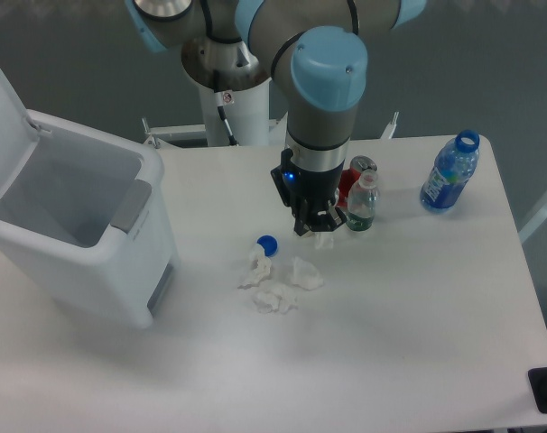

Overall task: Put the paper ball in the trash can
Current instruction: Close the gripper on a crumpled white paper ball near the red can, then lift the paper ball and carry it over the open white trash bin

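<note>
Well above the white table [418, 307], the gripper [320, 233] pinches a crumpled, irregular white paper ball [324, 240].

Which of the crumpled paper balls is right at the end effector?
The paper ball directly under the end effector, beside the small bottle; the other three lie clustered lower, near the blue cap.
</note>
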You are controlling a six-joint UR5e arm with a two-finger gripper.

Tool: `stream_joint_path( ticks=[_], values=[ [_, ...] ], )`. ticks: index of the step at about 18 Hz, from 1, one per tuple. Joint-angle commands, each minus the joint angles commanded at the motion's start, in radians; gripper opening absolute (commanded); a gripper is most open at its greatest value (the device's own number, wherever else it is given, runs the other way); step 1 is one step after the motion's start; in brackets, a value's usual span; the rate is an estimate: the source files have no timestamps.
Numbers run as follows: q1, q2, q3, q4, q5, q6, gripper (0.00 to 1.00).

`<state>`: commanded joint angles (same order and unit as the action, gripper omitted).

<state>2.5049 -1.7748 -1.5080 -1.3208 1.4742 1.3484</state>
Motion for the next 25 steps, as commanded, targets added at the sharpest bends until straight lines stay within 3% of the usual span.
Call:
stream_joint_path(
  ticks=[13,16,19,25],
  values=[
    [-0.009,0.008,0.012,0.002,-0.045,-0.153,0.00],
    [-0.017,0.047,0.006,0.002,-0.046,-0.250,0.00],
    [-0.043,0.086,0.005,0.011,-0.081,-0.452,0.00],
    [-0.080,0.185,0.003,0.035,-0.129,-0.609,0.00]
  ],
)
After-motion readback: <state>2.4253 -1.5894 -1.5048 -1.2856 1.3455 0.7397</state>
